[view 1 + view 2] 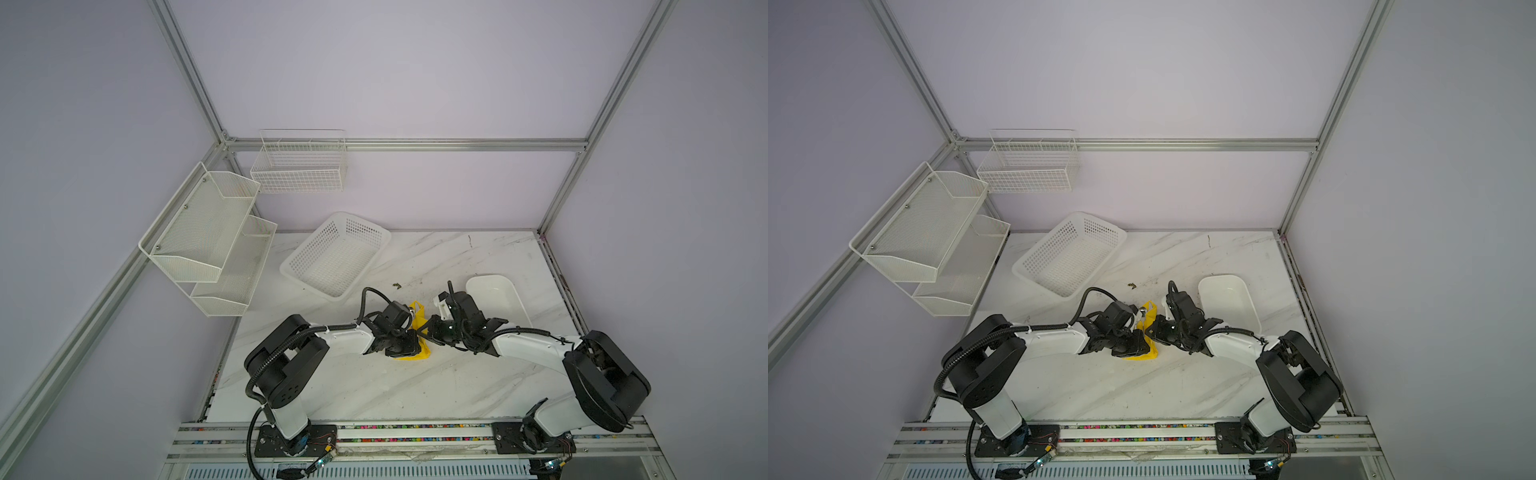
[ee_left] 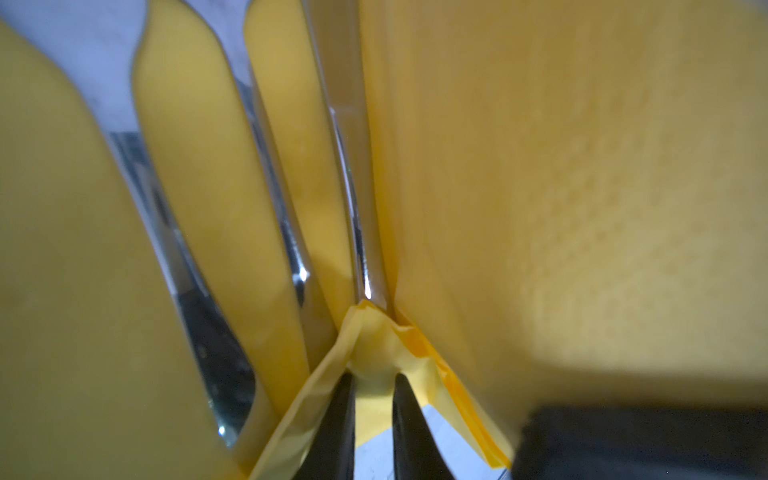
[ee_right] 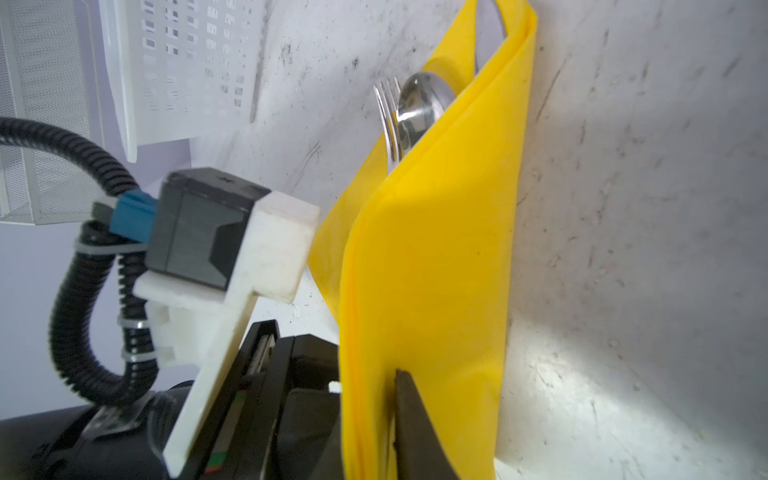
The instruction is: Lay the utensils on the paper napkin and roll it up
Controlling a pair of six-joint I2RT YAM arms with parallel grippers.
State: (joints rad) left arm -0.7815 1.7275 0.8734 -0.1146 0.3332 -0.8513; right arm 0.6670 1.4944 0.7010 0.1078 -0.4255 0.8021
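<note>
The yellow paper napkin (image 1: 420,352) (image 1: 1144,355) lies mid-table, folded over the utensils and pinned between both grippers. In the right wrist view the spoon bowl (image 3: 419,104) and fork tines (image 3: 386,112) stick out of the napkin's (image 3: 424,270) far end. Shiny handles (image 2: 361,257) run inside the folds in the left wrist view. My left gripper (image 2: 374,382) (image 1: 406,332) is shut on a bunched napkin edge (image 2: 372,353). My right gripper (image 3: 372,386) (image 1: 428,330) has one finger (image 3: 411,424) against the napkin. The fold hides its other finger.
A white perforated basket (image 1: 291,270) stands at the back left of the marble table. A white plastic tray (image 1: 513,291) sits just behind the right arm. Mesh shelves (image 1: 208,232) and a wire basket (image 1: 299,166) hang on the walls. Dark crumbs (image 1: 396,285) lie behind the napkin.
</note>
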